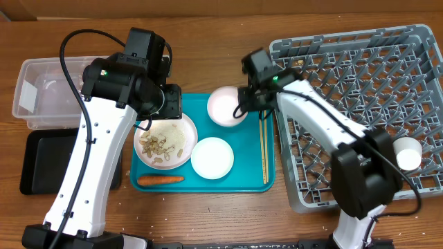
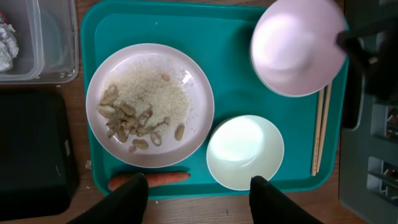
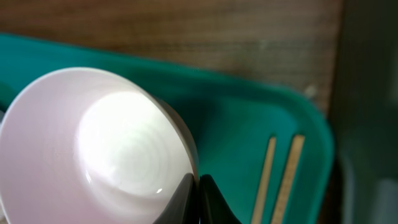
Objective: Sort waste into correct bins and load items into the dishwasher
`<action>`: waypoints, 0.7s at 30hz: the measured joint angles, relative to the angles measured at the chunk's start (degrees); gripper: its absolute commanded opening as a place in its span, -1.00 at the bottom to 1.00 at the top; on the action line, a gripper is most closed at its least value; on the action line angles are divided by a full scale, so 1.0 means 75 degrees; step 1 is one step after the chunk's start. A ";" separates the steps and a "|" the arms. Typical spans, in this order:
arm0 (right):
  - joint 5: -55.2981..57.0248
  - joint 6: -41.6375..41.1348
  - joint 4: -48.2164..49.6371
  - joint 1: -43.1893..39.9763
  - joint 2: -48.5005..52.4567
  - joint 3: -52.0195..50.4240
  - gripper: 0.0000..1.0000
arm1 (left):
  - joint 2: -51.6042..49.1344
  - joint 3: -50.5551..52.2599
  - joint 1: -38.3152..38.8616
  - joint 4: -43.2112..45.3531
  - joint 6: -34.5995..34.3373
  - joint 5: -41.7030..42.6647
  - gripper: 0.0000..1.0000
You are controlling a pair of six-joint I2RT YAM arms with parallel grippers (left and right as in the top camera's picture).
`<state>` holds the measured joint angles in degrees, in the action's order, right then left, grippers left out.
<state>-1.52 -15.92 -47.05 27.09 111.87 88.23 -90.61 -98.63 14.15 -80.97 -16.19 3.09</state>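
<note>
Right wrist view gives me the clearest look: the pink bowl (image 3: 93, 155) sits tilted, and the right gripper (image 3: 199, 185) is clenched on its rim, one finger inside the lip and one outside. I cannot tell whether the bowl is clear of the teal tray (image 3: 242, 118) beneath it. From overhead, that bowl is at the tray's far right corner, just beside the dish rack (image 1: 360, 104). The chopsticks (image 3: 277, 180) lie side by side along the tray's right edge, and in the left wrist view the bowl covers their far ends.

Nearer the tray's middle stands the white bowl (image 2: 244, 151), upright and touching nothing. Left of it is the plate (image 2: 180, 84), carrying the food scraps (image 2: 134, 118): pale grains plus beige curled pieces heaped on its left half. The carrot (image 2: 158, 178) lies along the tray's near edge, just below the plate.

My left gripper (image 2: 199, 196) hangs released above the plate, its fingers (image 2: 127, 199) spread wide with nothing between them.

Left of the tray are the clear tub (image 2: 59, 43), with a crumpled foil wrapper (image 2: 5, 46) inside, and the black tray (image 2: 31, 149) nearer me. The cup (image 1: 407, 153) rests in the rack's right side. Everything stands on the wooden table (image 1: 208, 28).
</note>
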 measured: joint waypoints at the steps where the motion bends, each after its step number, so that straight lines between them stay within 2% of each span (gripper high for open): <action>1: 0.0119 0.0029 -0.0102 -0.0015 -0.0114 0.0187 -0.92 | 0.0000 0.0000 0.0000 -0.0003 0.0003 -0.0012 0.10; 6: 0.1460 0.0539 -0.0417 -0.0277 -0.1241 0.0947 -0.93 | 0.0000 0.0000 0.0000 -0.0003 0.0000 -0.0181 0.15; 10: 0.3404 0.0976 -0.0417 -0.0627 -0.1929 0.1043 -0.92 | 0.0000 0.0000 0.0000 0.0000 0.0000 -0.0306 0.15; 15: 0.6368 0.1241 0.0114 -0.1265 -0.1894 0.1043 -0.92 | 0.0000 0.0000 0.0000 0.0029 0.0000 -0.0341 0.16; 21: 0.8064 0.1335 0.0781 -0.2556 -0.1836 0.1043 -0.92 | 0.0000 0.0000 0.0000 0.0044 0.0000 -0.0367 0.15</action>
<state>58.96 -5.91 -41.19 7.92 98.10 96.05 -90.61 -98.63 14.15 -80.64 -16.19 0.34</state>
